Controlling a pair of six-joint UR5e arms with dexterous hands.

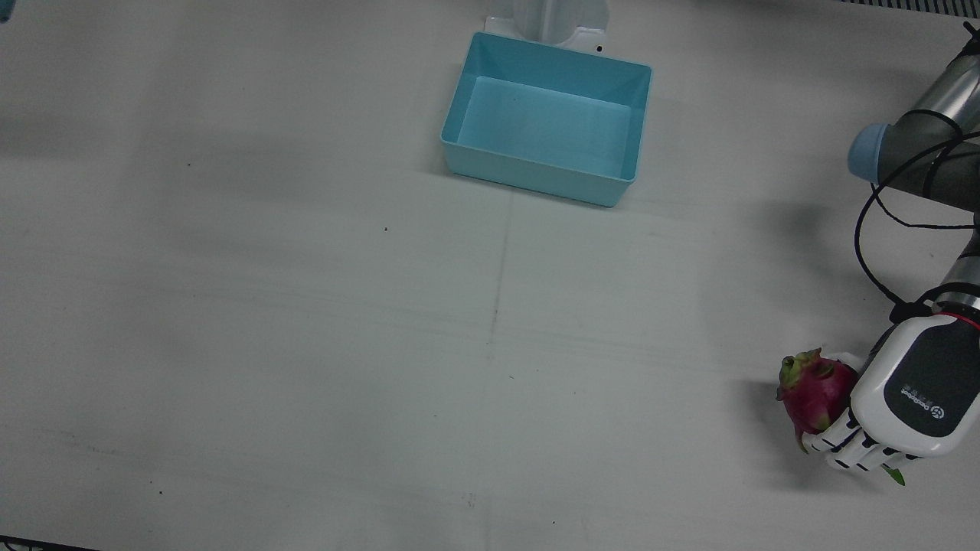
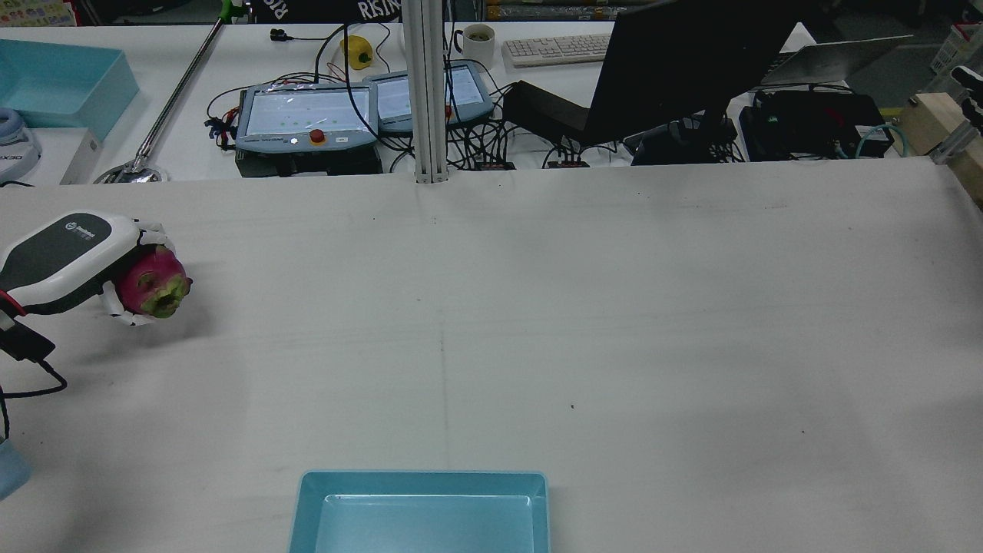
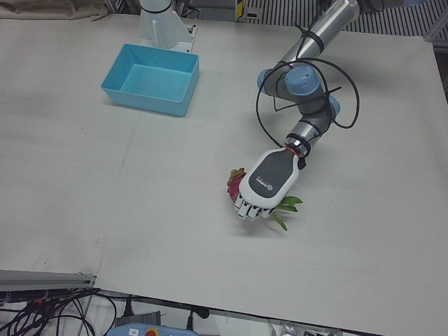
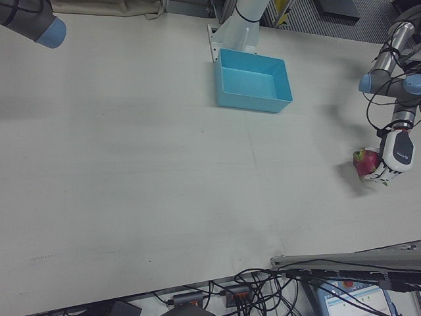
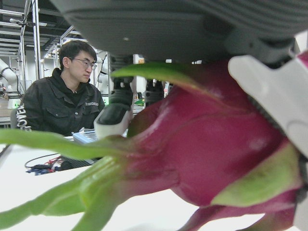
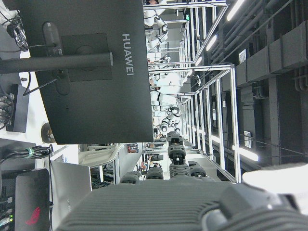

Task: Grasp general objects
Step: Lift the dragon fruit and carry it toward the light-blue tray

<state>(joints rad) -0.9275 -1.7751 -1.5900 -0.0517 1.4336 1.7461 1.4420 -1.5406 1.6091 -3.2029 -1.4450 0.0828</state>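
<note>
One dragon fruit (image 1: 816, 394), magenta with green-tipped scales, sat at the far left edge of the table (image 1: 306, 344) on the robot's own left side. The left hand (image 1: 907, 402) was wrapped around it, its white fingers (image 1: 842, 448) curled over the fruit's skin so that the fruit was clasped against the palm. In the rear view the fruit (image 2: 153, 283) showed its greenish end outward from under the hand (image 2: 65, 261). In the left-front view green leafy scales stuck out past the hand (image 3: 268, 185) on the side away from the fruit (image 3: 235, 185). The left hand view was filled by the fruit (image 5: 207, 149), with a white finger (image 5: 269, 91) pressed against it.

A light blue bin (image 1: 547, 119) stood near the middle of the robot's edge of the table, well apart from the fruit.

The right hand's fingers could not be made out in any view, so I cannot tell their state; its camera looked at a dark monitor (image 6: 82, 67).
</note>
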